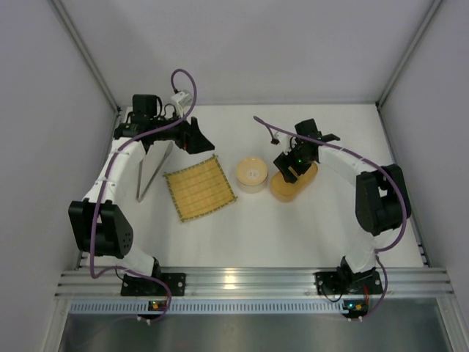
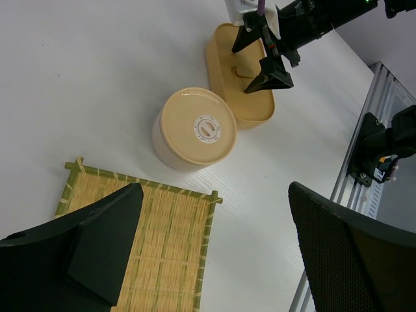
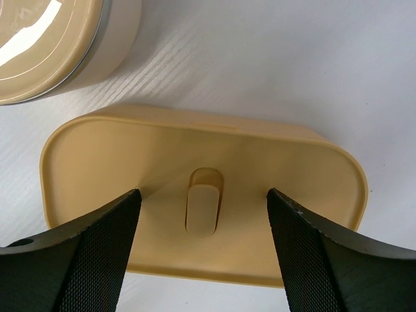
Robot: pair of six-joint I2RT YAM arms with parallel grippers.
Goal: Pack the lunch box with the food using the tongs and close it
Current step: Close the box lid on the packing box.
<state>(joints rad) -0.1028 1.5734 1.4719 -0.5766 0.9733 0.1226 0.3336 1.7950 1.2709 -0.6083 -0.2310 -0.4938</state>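
**Right gripper (image 3: 203, 195) poised over the lunch box (image 3: 91, 162)**

The right gripper hangs above the oblong lunch box, fingers well apart either side of its small centre tab, gripping nothing; the left gripper (image 2: 214, 192) is spread wide and empty over the bamboo mat's (image 1: 199, 188) edge; the tongs (image 1: 150, 172) lie on the table (image 1: 330, 220) left of the mat; a round lidded pot (image 2: 198, 130) stands between mat and box.

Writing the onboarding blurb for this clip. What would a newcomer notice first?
The right gripper hangs open directly over the tan oblong lunch box, right of centre, with one finger on either side of its small centre tab. Beside the box stand a round tan lidded container and a yellow bamboo mat. The tongs lie untouched on the table left of the mat, with the open left gripper nearby.
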